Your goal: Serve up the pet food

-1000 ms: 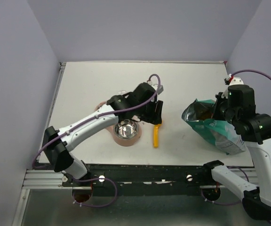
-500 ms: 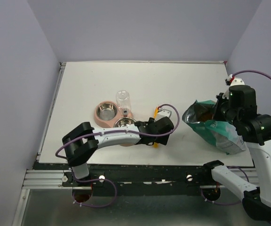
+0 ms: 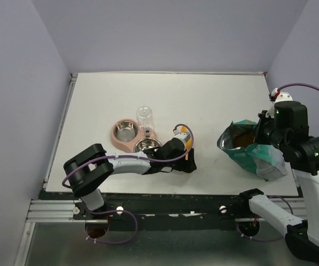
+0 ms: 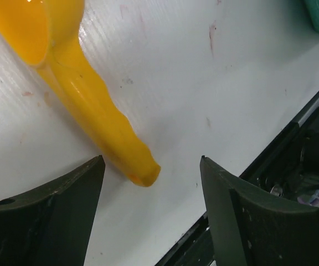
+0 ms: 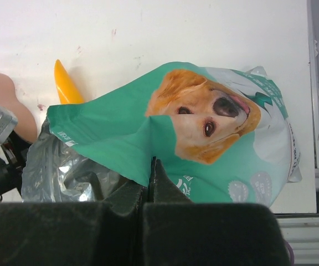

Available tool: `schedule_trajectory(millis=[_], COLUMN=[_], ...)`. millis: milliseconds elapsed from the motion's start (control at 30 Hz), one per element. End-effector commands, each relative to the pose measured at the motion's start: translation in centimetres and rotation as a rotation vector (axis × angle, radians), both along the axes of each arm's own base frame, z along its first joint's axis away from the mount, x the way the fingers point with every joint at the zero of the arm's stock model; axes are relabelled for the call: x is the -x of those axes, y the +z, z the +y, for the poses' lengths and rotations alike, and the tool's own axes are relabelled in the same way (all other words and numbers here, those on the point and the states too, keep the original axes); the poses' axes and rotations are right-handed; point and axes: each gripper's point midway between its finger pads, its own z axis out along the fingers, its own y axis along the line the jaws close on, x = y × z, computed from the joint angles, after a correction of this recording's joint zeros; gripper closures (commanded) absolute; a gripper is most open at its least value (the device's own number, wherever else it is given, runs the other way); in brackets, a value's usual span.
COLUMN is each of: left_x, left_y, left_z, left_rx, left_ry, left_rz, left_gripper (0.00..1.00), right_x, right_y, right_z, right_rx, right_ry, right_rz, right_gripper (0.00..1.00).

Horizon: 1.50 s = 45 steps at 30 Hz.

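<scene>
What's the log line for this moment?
left gripper: open, straddling yellow scoop handle end | right gripper: shut on bag rim, bag mouth open | phase: likely pre-grasp of scoop

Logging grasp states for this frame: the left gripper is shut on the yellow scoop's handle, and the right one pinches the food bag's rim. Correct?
Not quite. The left wrist view shows the left gripper open, its fingers spread either side of the yellow scoop handle's tip, not closed on it. The right gripper does pinch the food bag at its rim.
</scene>
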Motion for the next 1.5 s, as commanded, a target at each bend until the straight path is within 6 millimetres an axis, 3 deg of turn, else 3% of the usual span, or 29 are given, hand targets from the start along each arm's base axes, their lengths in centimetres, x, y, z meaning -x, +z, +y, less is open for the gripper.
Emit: schedule_trajectory(millis=[0, 200, 267, 400, 500, 567, 633, 700, 767, 1033, 1233, 1467], left_x=[-1.4, -3.3, -4.1, -4.8, -5.4, -5.5, -5.2, -4.8, -4.5, -4.6, -4.1, -4.7], left_y=[-0.5, -2.8, -3.9, -3.9, -3.3, -3.3, -3.7, -3.6, -3.4, -3.0, -3.4, -4.8], left_z=[-1.4, -0.7, -0.4, 0.0, 2.1, 3.2, 3.3, 3.0, 2.5, 1.1, 0.2, 1.3], left_rx=[0.084, -0.043, -0.099, -0.173, -0.408, -0.505, -0.48, -0.452, -0.411, -0.301, -0.149, -0.095], left_ry=[-0.016, 0.015, 0.034, 0.051, 0.089, 0.09, 0.076, 0.059, 0.038, 0.036, 0.016, 0.112], left_rz=[0.0, -0.034, -0.056, -0.132, -0.252, -0.277, -0.285, -0.295, -0.305, -0.343, -0.393, -0.498], left_gripper=[0.26, 0.32, 0.39, 0.65, 0.79, 0.79, 0.75, 0.66, 0.5, 0.28, 0.3, 0.39], right_x=[-0.7, -0.3, -0.3, -0.2, -0.3, -0.4, -0.5, -0.5, -0.5, -0.5, -0.2, -0.2], right_y=[4.7, 4.9, 4.9, 4.9, 4.7, 4.3, 3.7, 3.5, 3.4, 3.3, 4.0, 3.8], right_z=[1.3, 1.0, 1.0, 0.8, 0.6, 0.4, 0.5, 0.9, 1.1, 1.2, 1.3, 1.5], right_rx=[-0.071, -0.044, -0.04, -0.019, 0.001, 0.009, 0.005, -0.011, -0.024, -0.024, -0.036, -0.053], right_ry=[0.058, 0.065, 0.07, 0.08, 0.079, 0.073, 0.073, 0.081, 0.088, 0.106, 0.117, 0.122], right_rz=[-0.164, -0.158, -0.155, -0.147, -0.146, -0.143, -0.137, -0.139, -0.14, -0.174, -0.224, -0.271], right_gripper=[1.0, 1.0, 1.0, 1.0, 1.0, 1.0, 1.0, 1.0, 1.0, 1.0, 1.0, 1.0])
